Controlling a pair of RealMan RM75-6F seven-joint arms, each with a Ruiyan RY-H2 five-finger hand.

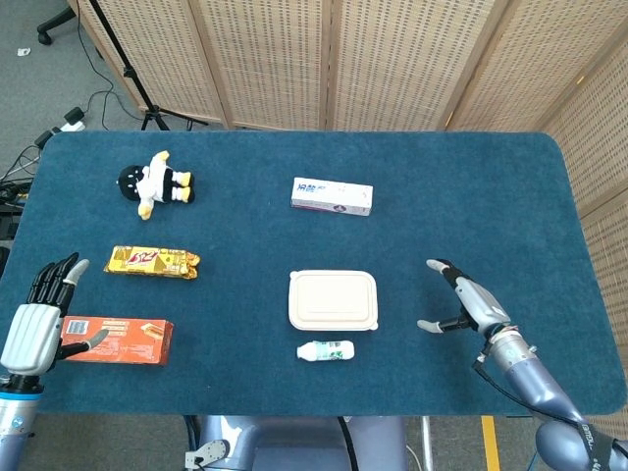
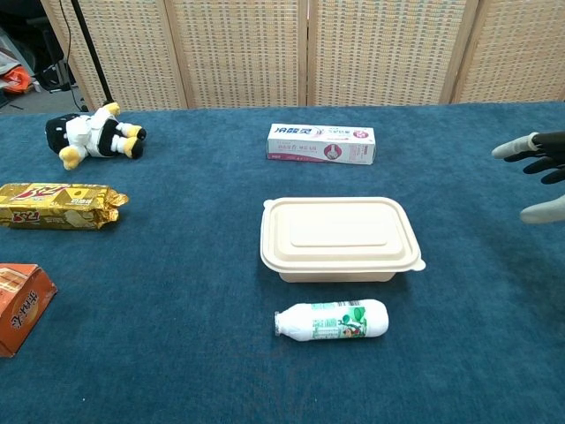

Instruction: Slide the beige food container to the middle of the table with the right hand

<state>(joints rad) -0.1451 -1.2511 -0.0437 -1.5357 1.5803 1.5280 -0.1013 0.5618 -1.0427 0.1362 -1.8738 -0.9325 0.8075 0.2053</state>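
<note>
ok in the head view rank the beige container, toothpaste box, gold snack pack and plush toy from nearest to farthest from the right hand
From the right hand:
1. Beige food container, just to its left, mid-table.
2. Toothpaste box, farther back, centre.
3. Gold snack pack, on the left side.
4. Plush toy, far back-left.

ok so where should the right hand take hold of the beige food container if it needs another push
Probably at the right short end of the beige food container, coming in from the right, where the right hand hangs open. The container lies flat with its lid on, and a small tab juts from its near right corner; the long near side is crowded by the bottle.
</note>
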